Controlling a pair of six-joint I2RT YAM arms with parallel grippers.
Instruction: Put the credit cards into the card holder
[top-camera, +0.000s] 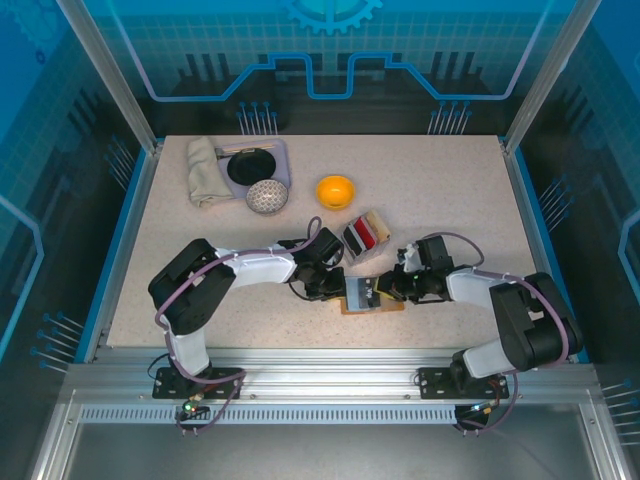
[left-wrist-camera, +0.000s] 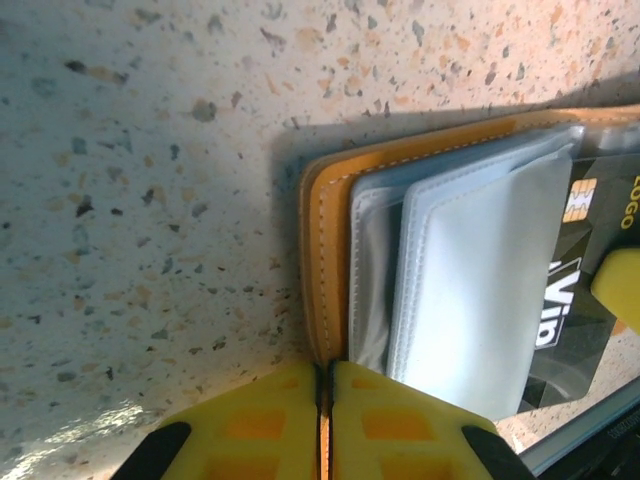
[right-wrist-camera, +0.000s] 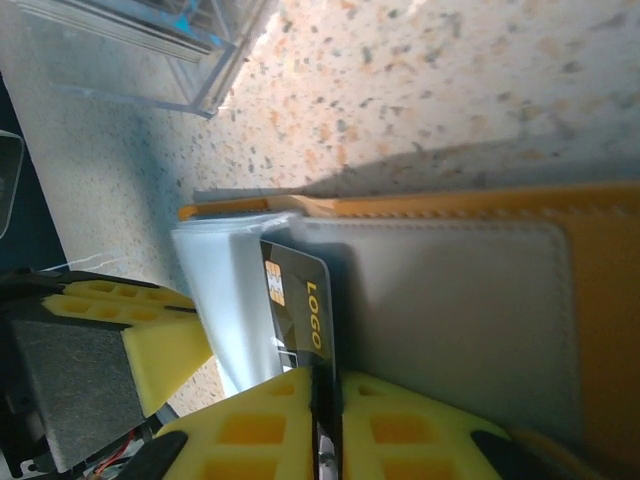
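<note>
The tan-orange card holder (top-camera: 372, 297) lies open on the table between both arms. In the left wrist view my left gripper (left-wrist-camera: 325, 372) is shut on the card holder's (left-wrist-camera: 325, 240) stitched leather edge, beside its clear sleeves. My right gripper (right-wrist-camera: 327, 378) is shut on a black credit card (right-wrist-camera: 300, 295) marked LOGO, standing on edge between the clear sleeves and the grey inner pocket of the card holder (right-wrist-camera: 600, 300). The same black card (left-wrist-camera: 585, 250) shows past the sleeves. More credit cards (top-camera: 360, 236), red and black, stand in a clear plastic box. From above, the left gripper (top-camera: 335, 285) and right gripper (top-camera: 388, 290) flank the holder.
An orange bowl (top-camera: 335, 190) sits behind the clear plastic box. At the back left are a folded beige cloth (top-camera: 205, 170), a black dish on a lavender tray (top-camera: 252, 166) and a patterned round bowl (top-camera: 267, 196). The table's front edge lies just below the holder.
</note>
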